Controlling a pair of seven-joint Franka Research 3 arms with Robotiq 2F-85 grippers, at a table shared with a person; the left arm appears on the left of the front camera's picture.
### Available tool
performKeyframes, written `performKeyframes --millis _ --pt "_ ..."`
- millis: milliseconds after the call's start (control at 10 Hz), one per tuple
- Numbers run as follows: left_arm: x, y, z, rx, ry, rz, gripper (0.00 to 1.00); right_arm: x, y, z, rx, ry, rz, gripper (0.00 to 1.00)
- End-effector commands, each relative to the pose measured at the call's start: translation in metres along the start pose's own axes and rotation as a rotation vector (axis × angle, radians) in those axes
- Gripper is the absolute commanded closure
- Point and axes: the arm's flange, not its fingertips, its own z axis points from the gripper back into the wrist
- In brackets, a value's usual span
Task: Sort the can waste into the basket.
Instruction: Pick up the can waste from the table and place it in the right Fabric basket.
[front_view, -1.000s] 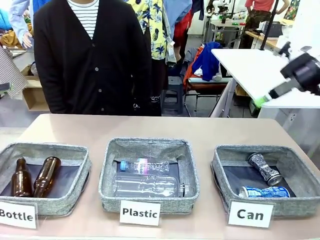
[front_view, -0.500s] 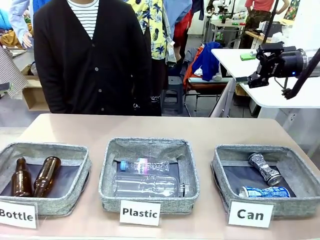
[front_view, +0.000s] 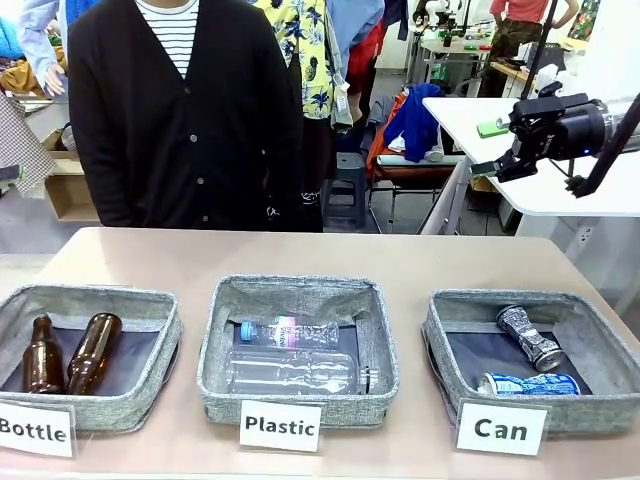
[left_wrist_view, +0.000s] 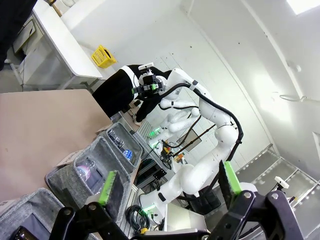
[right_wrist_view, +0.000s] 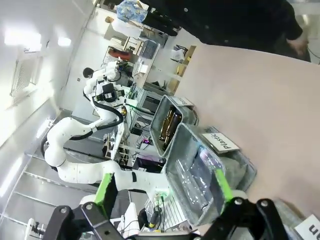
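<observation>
The basket (front_view: 437, 322) carded "Can" (front_view: 501, 428) stands at the table's right. On its dark liner lie the crushed silver-and-black can (front_view: 530, 338) and, nearer the front, the blue can (front_view: 530, 384). My right gripper (front_view: 487, 148) hangs high above and behind that basket, open and holding nothing, its green pads turned to the left. The right wrist view has the same gripper (right_wrist_view: 163, 186) with its fingers spread wide over the table. In the left wrist view my left gripper (left_wrist_view: 168, 183) is also open and empty, held high and looking across at the right arm (left_wrist_view: 200, 100).
A "Plastic" basket (front_view: 225, 310) with two clear bottles sits mid-table. A "Bottle" basket (front_view: 20, 305) with two brown bottles is at the left. A person in a dark cardigan (front_view: 170, 110) stands at the far edge. Bare tabletop (front_view: 400, 255) runs behind the baskets.
My right gripper has swung in from the picture's right edge toward the left and turned, staying high. The cans and baskets have not moved.
</observation>
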Motion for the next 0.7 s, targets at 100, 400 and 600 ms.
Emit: performKeyframes --millis 100,400,600 --pt "-0.0003 -0.0039 0.0003 -0.008 0.014 0.003 0.00 0.0011 0.0022 0.0021 -0.006 -0.002 0.017 0.00" --pt "-0.0003 -0.0039 0.0003 -0.008 0.014 0.003 0.00 0.0011 0.0022 0.0021 -0.006 -0.002 0.017 0.00" --pt "-0.0003 -0.0039 0.0003 -0.008 0.014 0.003 0.00 0.0011 0.0022 0.0021 -0.006 -0.002 0.017 0.00"
